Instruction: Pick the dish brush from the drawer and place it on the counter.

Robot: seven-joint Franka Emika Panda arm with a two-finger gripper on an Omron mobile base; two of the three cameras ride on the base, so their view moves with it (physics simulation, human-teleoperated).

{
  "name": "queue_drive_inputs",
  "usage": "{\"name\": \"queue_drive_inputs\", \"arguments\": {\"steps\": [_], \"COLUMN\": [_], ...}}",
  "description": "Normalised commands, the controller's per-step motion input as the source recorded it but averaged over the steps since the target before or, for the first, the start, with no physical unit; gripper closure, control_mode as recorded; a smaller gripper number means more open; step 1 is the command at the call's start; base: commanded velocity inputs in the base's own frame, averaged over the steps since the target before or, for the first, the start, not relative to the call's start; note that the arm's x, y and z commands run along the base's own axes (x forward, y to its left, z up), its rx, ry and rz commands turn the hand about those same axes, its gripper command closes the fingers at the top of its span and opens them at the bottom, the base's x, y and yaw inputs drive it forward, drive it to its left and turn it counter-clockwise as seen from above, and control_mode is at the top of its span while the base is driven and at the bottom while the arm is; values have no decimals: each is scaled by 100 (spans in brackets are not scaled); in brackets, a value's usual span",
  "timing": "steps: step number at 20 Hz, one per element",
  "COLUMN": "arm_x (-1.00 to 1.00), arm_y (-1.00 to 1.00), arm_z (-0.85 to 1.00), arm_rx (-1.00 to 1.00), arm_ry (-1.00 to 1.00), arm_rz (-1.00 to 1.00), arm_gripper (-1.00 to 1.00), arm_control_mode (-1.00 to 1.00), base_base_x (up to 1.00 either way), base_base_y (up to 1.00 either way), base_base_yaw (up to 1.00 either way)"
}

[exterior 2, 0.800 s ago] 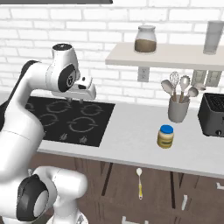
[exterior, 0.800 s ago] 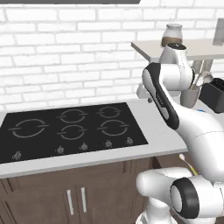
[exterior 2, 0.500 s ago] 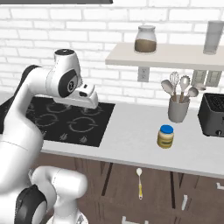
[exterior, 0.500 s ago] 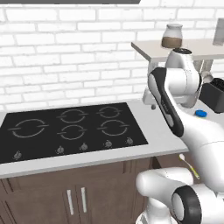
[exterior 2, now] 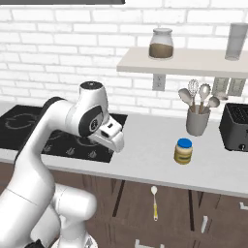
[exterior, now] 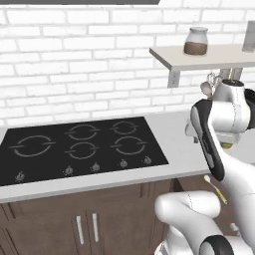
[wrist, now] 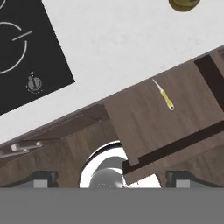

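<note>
Looking down from the hand view, the jaws stand wide apart with nothing between them, one dark fingertip (wrist: 43, 178) at each lower corner; the gripper (exterior 2: 112, 137) hangs above the front edge of the bench (exterior 2: 145, 150), just right of the cooktop (exterior 2: 58, 140). Below it the drawer (wrist: 162, 118) is pulled out, dark brown and shallow. The dish brush (exterior 2: 154, 200) lies flat on the drawer floor, well apart from the jaws; its yellow handle points toward the robot and its small whitish head toward the bench. In the left base view the brush (exterior: 214, 187) shows beside the arm, clear of the white forearm.

Farther back, on the bench to the right, a small jar (exterior 2: 183, 151) with a blue lid and yellowish contents stands upright. Behind it a grey utensil holder (exterior 2: 197, 118) carries spoons and a whisk, and a black toaster (exterior 2: 236, 127) sits at the right edge. On the wall shelf (exterior 2: 184, 62) above stand a glass jar with brown contents (exterior 2: 161, 44) and a grey tumbler (exterior 2: 237, 41), against the white brick wall (exterior: 74, 60).
</note>
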Motion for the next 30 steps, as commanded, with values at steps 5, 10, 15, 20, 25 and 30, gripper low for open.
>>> {"name": "queue_drive_inputs", "arguments": {"steps": [5, 10, 15, 20, 25, 30], "arm_x": [-7, -13, -3, 0, 0, 0], "arm_y": [-37, -21, -4, 0, 0, 0], "arm_z": [-26, -30, -7, 0, 0, 0], "arm_rx": [12, 6, 0, 0, 0, 0], "arm_ry": [0, 0, 0, 0, 0, 0], "arm_rz": [-7, -1, 0, 0, 0, 0], "arm_gripper": [-100, -100, -100, -100, -100, -100], "arm_control_mode": [-100, -100, 100, 100, 100, 100], "base_base_x": [0, 0, -30, -23, -2, -2], "base_base_y": [0, 0, -5, 10, 39, 49], "base_base_yaw": [0, 0, -20, -51, -63, -63]}}
